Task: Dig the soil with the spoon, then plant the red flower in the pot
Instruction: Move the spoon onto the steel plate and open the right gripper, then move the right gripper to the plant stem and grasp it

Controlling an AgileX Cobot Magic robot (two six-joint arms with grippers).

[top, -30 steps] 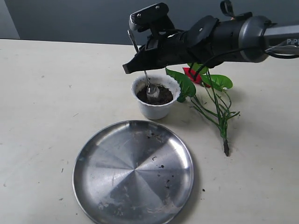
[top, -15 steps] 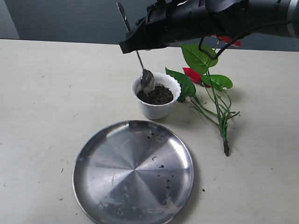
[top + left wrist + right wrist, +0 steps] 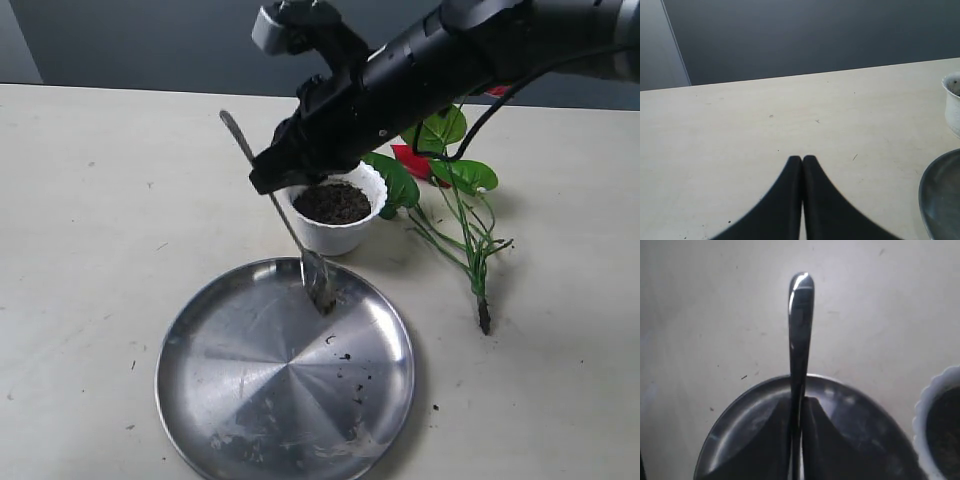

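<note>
My right gripper (image 3: 270, 176) is shut on the spoon (image 3: 313, 276), gripping its thin handle (image 3: 800, 340) partway along. The spoon slants down, and its bowl, with a dark bit of soil on it, hangs above the far rim area of the steel plate (image 3: 240, 400). Just behind stands the white scalloped pot (image 3: 335, 232), filled with dark soil (image 3: 332, 203). The red flower (image 3: 412, 160) lies on the table to the right of the pot, with its green stems (image 3: 470, 250) pointing forward. My left gripper (image 3: 802, 159) is shut on nothing, above bare table.
The steel plate carries a few dark crumbs (image 3: 345, 357). The left wrist view shows only the pot's edge (image 3: 953, 102) and the plate's rim (image 3: 932, 192). In the right wrist view the plate (image 3: 745, 415) lies under the fingers and the pot (image 3: 940, 420) beside it.
The right gripper lifted the spoon out of the pot's soil, then swung it forward and down until the spoon's bowl was above the plate. The left gripper stayed shut and still.
</note>
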